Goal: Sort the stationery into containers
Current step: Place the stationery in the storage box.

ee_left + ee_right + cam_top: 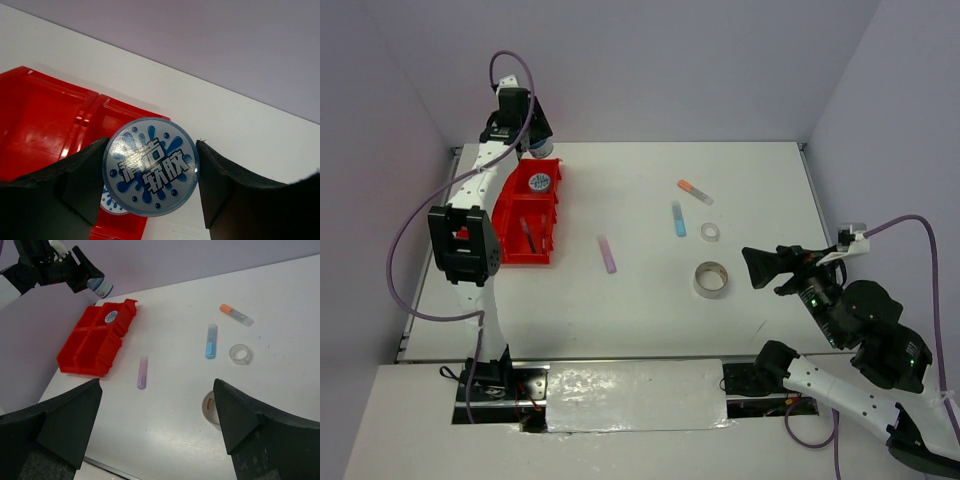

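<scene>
Tub point(150, 162) lid reads 清洁软胶 in dark-edged white over a blue splash print on glossy silver, ringed in pale blue. The left gripper point(151, 172) clamps this round tub between its black pads at the upper left of the overhead view, over the far end of the shiny red plastic tray point(546, 232). A matching tub point(540, 182) sits in the tray's upper-right compartment. The right gripper point(157, 395) gapes wide at lower right, holding nothing.

All three views share the red tray point(542, 212): overhead looks straight down on it, the left wrist hangs close above it, and the right wrist faces it from far across.
</scene>
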